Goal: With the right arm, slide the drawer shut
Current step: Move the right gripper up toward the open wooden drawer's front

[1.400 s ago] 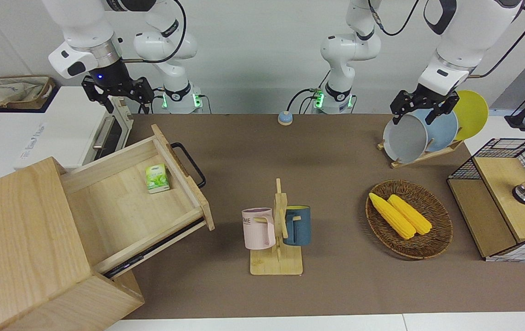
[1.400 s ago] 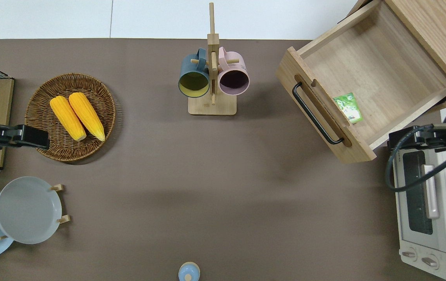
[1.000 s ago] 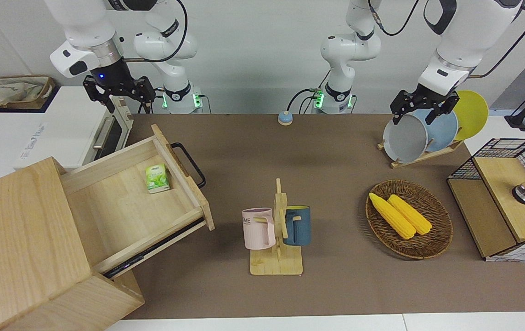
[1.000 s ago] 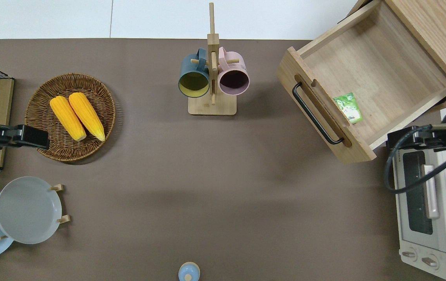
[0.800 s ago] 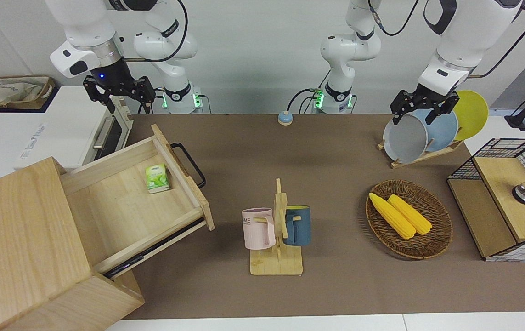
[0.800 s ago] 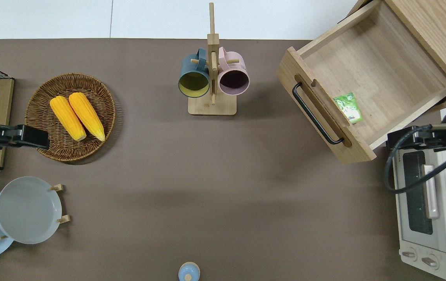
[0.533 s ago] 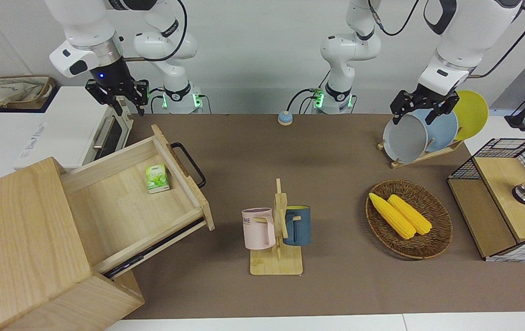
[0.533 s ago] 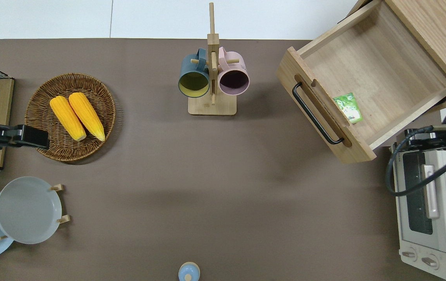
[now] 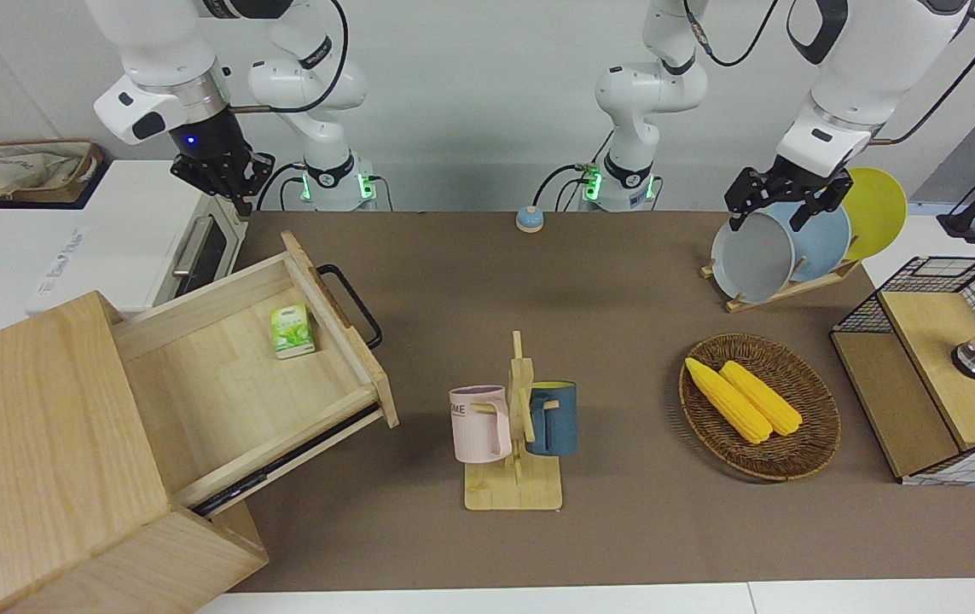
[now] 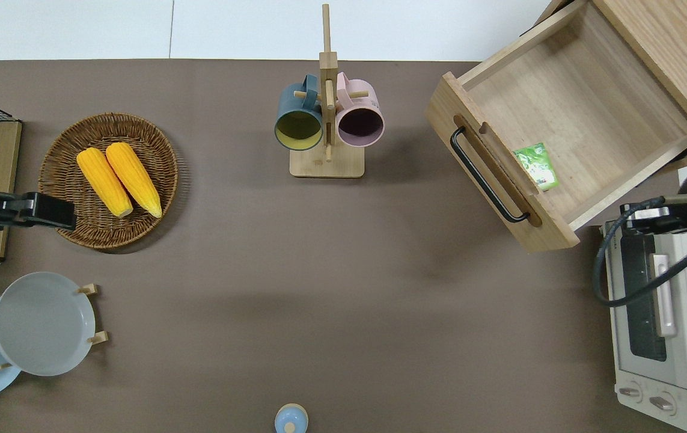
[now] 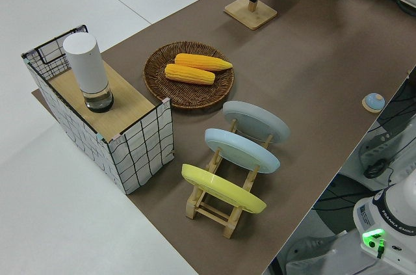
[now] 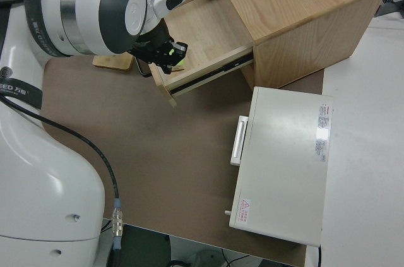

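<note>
The drawer [image 9: 257, 375] stood wide open, so its front panel [image 10: 487, 180] should be pushed squarely by the right gripper [image 9: 227, 183], whose finger state could not be told.

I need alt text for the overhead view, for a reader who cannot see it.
A light-wood drawer stands pulled open from its cabinet, a small green packet inside. The right gripper hangs over the toaster oven; mugs hang on a rack.
</note>
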Available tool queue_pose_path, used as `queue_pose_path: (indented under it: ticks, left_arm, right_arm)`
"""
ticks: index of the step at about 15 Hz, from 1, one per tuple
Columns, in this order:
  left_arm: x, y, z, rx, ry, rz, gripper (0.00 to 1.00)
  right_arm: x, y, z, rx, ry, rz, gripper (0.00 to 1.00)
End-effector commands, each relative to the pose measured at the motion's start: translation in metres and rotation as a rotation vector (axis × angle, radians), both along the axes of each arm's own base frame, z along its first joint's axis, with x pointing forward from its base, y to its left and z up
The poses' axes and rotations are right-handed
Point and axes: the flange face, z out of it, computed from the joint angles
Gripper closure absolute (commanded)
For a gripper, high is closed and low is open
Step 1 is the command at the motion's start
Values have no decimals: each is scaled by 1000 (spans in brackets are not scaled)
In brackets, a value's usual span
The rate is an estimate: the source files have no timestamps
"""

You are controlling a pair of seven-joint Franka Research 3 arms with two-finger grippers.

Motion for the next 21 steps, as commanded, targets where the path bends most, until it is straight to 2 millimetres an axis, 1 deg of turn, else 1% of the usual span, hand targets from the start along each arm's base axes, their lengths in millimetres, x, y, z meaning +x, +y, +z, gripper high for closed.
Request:
queue_pose_path:
  ticks: [1,2,3,4,7,11,15,17,19,21]
  left_arm:
    - [2,1,3,16,6,-10,7]
    - [2,1,4,16,5,-10,7]
    - [2,1,3,16,6,-10,7]
    - [2,1,4,16,5,-10,7]
    - [2,1,3,16,6,-10,7]
    - [2,1,3,16,6,-10,7]
    - [2,1,3,16,6,-10,7]
    - [2,1,3,16,6,-10,7]
    - [2,1,3,16,6,-10,7]
    - [2,1,3,16,6,-10,7]
  right_arm:
    - [-7,5,25,-7,-1,32,1000]
    - [-9,6,26,-8,8,33,1000]
    - [-10,8,32,-8,-3,34,1000]
    - [-11,13,34,-6,-6,39,1000]
    - [-14,41,34,-11,-8,12,1000]
    - [-24,99,35,-18,-19,-98,1000]
    - [-35,146,32,-17,-19,-204,1000]
    - [-35,162,24,-24,-8,-260,1000]
    - [-35,184,15,-26,-8,-309,1000]
    - [-31,202,5,-24,-13,-365,1000]
